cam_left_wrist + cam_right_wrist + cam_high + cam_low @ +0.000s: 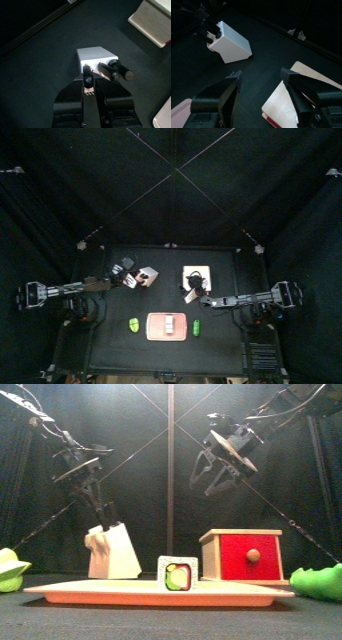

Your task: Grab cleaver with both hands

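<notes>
cleaver (pixel 167 326) x1 | green pcs (pixel 134 324) x2 | white block (pixel 144 278) x1 | red-front box (pixel 245 554) x1 | sushi pc (pixel 178 573) x1

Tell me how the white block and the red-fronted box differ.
The white block is tall and slanted; the red box is squat and square. The block has black handles on top; the box has a round knob in front. The left gripper is down at the block; the right gripper hangs open, clear of the box. Both stand behind the pink slab.

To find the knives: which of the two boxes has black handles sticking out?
The white slanted block, left in the front view; the other box shows a red front with a knob.
</notes>
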Motion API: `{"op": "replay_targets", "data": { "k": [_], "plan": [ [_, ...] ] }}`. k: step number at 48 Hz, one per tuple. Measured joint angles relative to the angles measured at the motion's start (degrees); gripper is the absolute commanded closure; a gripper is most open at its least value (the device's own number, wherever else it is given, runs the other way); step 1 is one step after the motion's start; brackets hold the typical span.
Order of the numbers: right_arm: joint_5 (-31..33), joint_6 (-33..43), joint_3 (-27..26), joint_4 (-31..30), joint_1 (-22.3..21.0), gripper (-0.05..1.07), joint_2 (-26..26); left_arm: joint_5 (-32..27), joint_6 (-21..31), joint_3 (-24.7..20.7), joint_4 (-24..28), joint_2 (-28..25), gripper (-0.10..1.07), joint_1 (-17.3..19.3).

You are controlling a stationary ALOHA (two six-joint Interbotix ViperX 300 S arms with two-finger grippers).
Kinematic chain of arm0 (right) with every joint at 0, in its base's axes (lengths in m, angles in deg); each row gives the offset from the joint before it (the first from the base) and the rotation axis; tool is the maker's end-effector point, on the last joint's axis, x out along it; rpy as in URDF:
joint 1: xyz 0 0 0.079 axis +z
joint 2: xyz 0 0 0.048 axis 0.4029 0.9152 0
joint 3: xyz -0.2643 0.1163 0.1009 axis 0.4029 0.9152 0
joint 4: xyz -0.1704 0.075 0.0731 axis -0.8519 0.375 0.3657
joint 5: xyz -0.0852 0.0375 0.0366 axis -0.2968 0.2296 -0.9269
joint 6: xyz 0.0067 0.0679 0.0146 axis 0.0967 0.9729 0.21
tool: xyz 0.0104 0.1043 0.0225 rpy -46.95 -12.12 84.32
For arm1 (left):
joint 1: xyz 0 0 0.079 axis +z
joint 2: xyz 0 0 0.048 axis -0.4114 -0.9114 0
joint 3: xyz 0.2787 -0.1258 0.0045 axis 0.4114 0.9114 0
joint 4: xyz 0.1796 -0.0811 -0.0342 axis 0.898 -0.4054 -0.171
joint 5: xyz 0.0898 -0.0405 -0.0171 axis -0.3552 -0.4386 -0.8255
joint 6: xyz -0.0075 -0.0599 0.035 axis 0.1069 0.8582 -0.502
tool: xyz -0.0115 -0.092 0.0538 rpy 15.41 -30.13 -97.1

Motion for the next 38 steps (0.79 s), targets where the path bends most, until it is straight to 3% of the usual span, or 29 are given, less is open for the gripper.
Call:
{"op": "replay_targets", "data": {
  "k": [25, 38],
  "plan": [
    [0.0, -0.09, 0.18, 0.26, 0.0, 0.09, 0.0, -0.44, 0.0, -0.18, -1.67, 0.79, 0.52, -1.58],
    [0.0, -0.09, 0.18, 0.26, 0.0, 0.09, 0.0, -2.11, -0.18, -0.18, -1.85, 4.31, 0.52, -3.43]
  ]
}}
